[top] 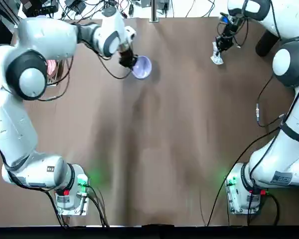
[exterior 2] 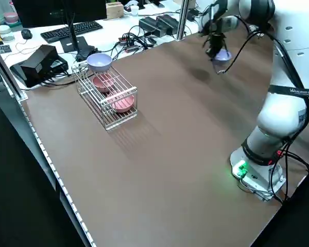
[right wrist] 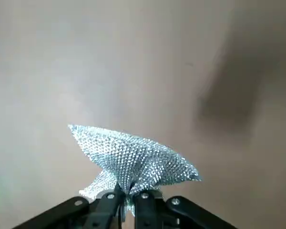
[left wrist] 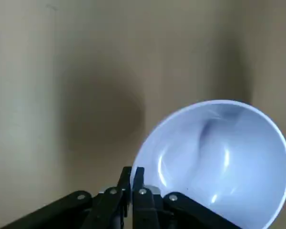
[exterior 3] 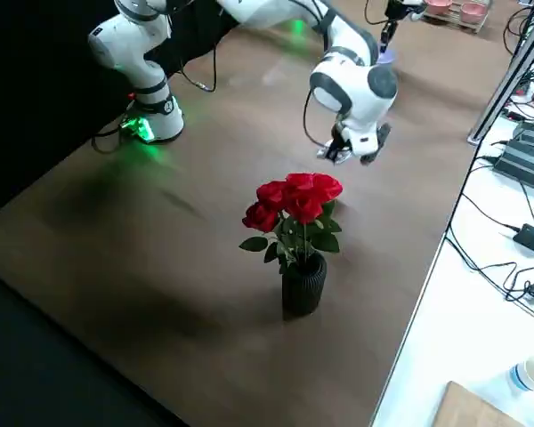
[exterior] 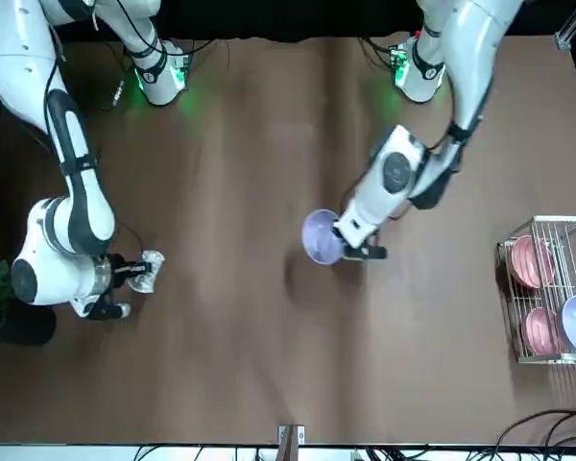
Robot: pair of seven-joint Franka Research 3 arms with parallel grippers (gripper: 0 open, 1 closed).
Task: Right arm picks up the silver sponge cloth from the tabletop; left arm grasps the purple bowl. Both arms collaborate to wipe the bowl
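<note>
Purple bowl held by its rim, between the left gripper's 2 clamped fingers, above the tabletop. Silver sponge cloth pinched between the right gripper's 2 fingertips, its corners flared beyond them.

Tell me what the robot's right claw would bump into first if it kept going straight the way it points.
Probably the brown tabletop, with the silver cloth in the claw touching first; how far off is unclear.
</note>
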